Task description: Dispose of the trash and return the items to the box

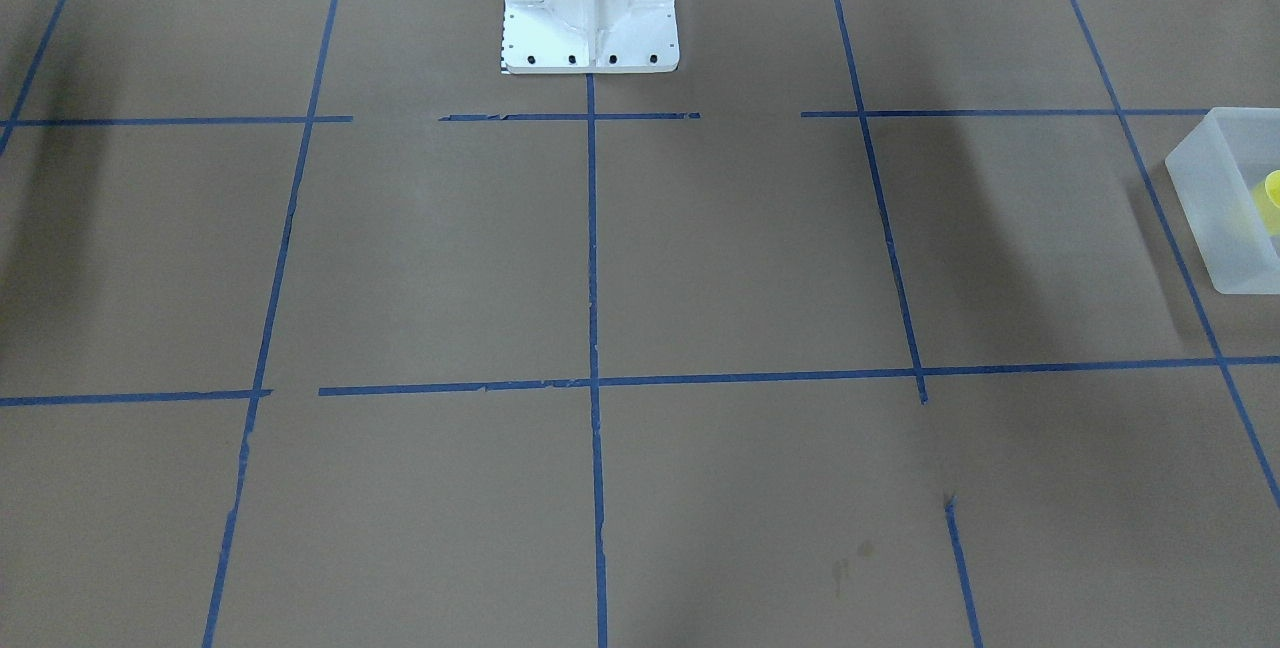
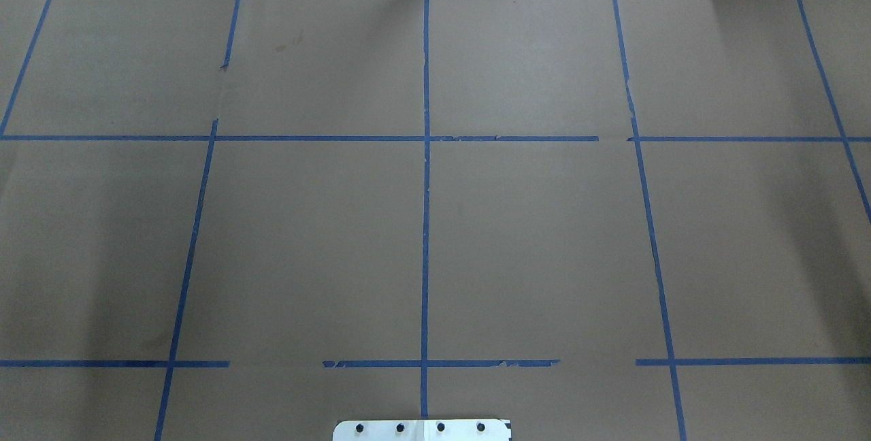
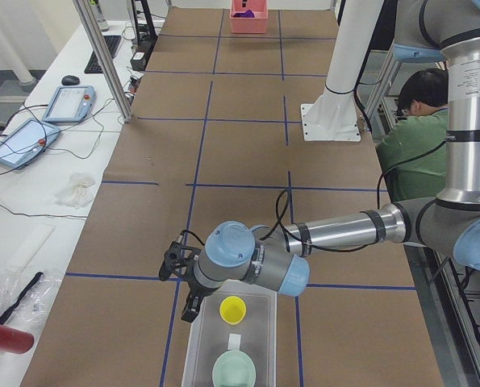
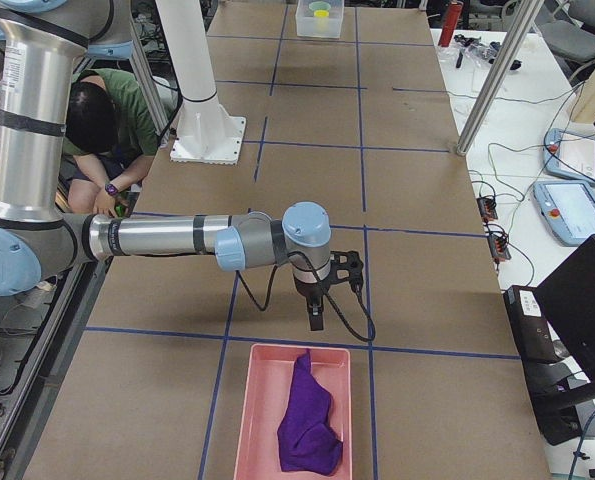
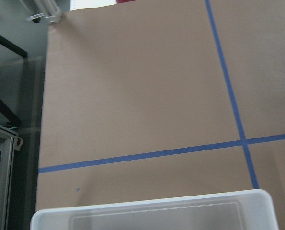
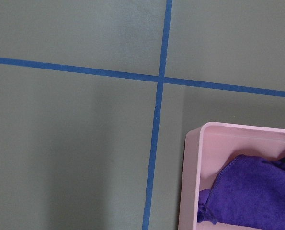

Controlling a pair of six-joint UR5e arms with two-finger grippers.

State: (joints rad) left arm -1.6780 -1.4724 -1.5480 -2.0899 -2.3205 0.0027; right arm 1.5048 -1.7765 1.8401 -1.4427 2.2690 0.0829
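Finishing up, you're likely: cup (image 3: 233, 310) and bowl (image 3: 235, 372) sitting inside box (image 3: 264, 330). Left gripper (image 3: 193, 309) hovering beside box, right gripper (image 4: 316, 318) well apart from box. Finger spread: wide open on both. Next, probably: retracting arms clear.

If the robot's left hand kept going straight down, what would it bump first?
Probably the box. The left hand points down over its far corner, so it would likely touch the rim or wall there, not the yellow cup. Depth is unclear.
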